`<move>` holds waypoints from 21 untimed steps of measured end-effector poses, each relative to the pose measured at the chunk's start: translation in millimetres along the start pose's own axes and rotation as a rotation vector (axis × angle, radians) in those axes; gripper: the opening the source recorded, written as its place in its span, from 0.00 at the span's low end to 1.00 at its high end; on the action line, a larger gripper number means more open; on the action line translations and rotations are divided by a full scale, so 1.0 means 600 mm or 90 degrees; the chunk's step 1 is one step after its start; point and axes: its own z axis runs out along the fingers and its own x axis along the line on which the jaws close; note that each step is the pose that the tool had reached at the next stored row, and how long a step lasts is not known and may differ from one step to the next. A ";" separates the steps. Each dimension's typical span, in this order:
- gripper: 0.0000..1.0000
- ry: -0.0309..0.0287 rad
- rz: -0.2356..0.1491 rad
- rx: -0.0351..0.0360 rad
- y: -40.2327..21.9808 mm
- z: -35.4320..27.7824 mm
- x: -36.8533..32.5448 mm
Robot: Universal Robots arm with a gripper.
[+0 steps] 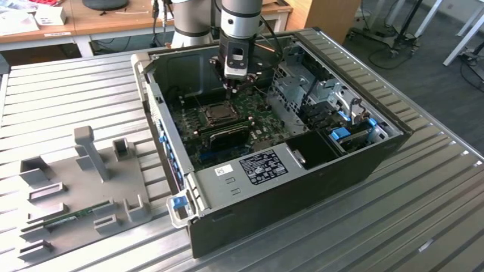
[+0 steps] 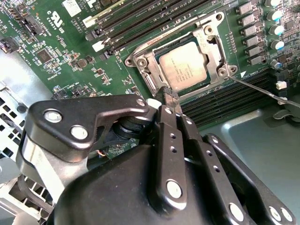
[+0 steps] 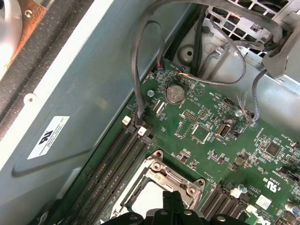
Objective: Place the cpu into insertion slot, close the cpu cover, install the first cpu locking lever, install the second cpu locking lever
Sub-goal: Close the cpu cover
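A ribbed sheet-metal worktop (image 1: 423,215) carries an open, dark, boxy computer case (image 1: 318,187). On the exterior view's left lies a flat grey fixture plate (image 1: 68,192) with blocky uprights. A smooth silver-grey arm (image 1: 240,22) reaches down into the case, its jaws above the green motherboard (image 1: 253,122).

In the second wrist view the board's surface (image 2: 61,42) is crowded with small chips, and long narrow black memory slots (image 2: 140,23) run beside the insertion slot (image 2: 151,83), a square socket with a dark edge. The cpu cover (image 2: 211,47), a thin silvery frame with screw-head corners, lies flat over the socket. Through its window shows the cpu (image 2: 185,68), seated in the socket, its dull grey metal top flat and square. A thin wire lever (image 2: 262,91) runs out from the cover's corner and away from the socket.

The jaws are closed on nothing. Their slim black fingertips (image 2: 169,96) are pressed together just beside the socket's edge, though whether they touch it I cannot tell.

In the first wrist view, black cables (image 3: 140,70) loop over the board near a round, shiny coin cell (image 3: 175,93).
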 end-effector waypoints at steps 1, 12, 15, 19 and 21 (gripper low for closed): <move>0.11 0.0000 0.000 0.0000 0.000 0.000 0.000; 0.11 0.0000 -0.001 0.0000 0.000 0.000 0.000; 0.11 0.0000 -0.001 0.0000 0.000 0.000 0.000; 0.11 0.0001 -0.001 -0.0001 0.000 0.002 0.000; 0.11 0.0000 -0.001 0.0001 -0.001 0.002 0.001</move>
